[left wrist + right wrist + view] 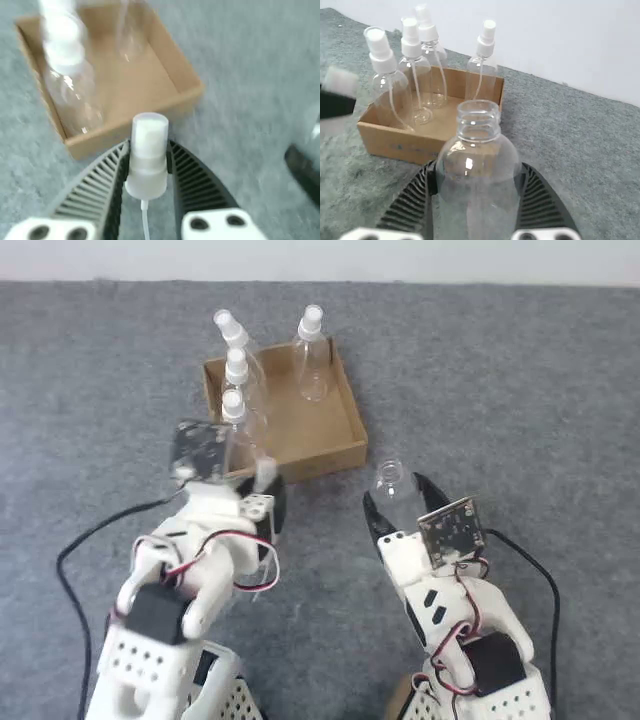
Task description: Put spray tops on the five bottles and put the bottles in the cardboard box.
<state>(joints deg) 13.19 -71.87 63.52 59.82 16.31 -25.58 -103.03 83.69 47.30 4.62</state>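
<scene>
In the lower left of the high view, the left gripper (262, 488) is closed on a loose spray top (148, 155). The top stands upright between the two black fingers (187, 172), and its thin tube hangs below it. In the lower right of the same view, the right gripper (398, 505) clamps the fifth bottle (477, 160) around its body. This bottle is upright, its neck is open and it has no top on it. It is outside the box, just in front of the front right corner. I cannot tell if it rests on the grey mat (520, 390) or is held a little above it. The spray top is apart from it, to the left, near the front wall of the box.

Farther away, in the upper middle of the high view, the cardboard box (320, 462) holds four bottles (415, 75). All are upright and each one has a white top on it. Three stand in a line along the left side and one stands at the far right.

So I judge that four of the five bottles are finished. What is left is the last pair: to bring the top over the open neck, to seat it, and then to put this bottle in the box, where the right half has free room.
</scene>
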